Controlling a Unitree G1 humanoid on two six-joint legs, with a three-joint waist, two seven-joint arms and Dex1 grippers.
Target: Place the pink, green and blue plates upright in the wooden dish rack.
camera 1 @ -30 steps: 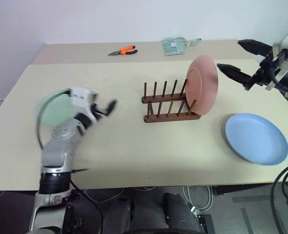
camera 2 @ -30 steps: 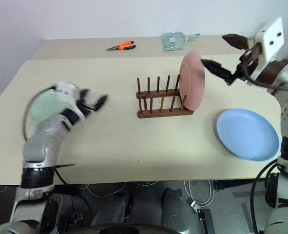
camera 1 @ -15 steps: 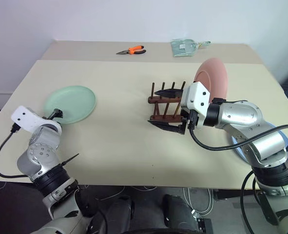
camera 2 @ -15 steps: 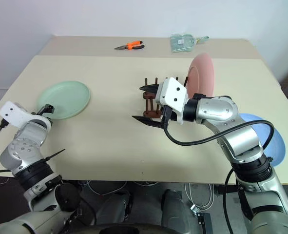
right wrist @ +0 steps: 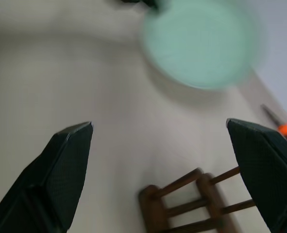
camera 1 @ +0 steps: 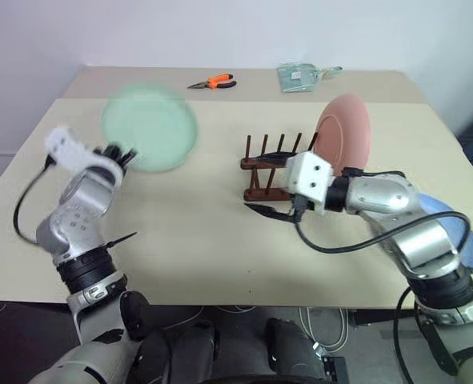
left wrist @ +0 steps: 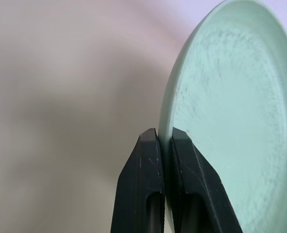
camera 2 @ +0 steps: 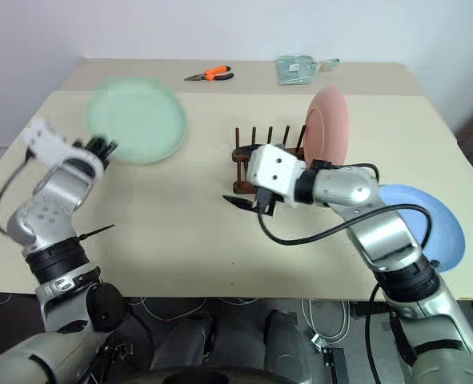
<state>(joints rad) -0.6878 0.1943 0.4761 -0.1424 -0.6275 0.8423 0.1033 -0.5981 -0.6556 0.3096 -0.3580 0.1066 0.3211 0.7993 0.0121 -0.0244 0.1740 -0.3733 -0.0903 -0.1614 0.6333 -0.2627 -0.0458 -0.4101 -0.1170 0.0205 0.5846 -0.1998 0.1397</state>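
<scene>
I see the green plate (camera 1: 149, 128) up in the air at the upper left of the frame, above the worktop (camera 1: 180, 232). My left gripper (left wrist: 163, 141) has its fingers pinched tight on the plate's rim. The pink plate (camera 1: 342, 134) stands upright at the right end of the wooden dish rack (camera 1: 272, 172), in the middle of the frame. The blue plate (camera 2: 428, 226) lies flat at the right, partly behind my right arm. My right gripper (camera 1: 278, 192) has its fingers spread wide, holding nothing, just in front of the rack. Orange pliers (camera 1: 212, 82) lie at the top.
</scene>
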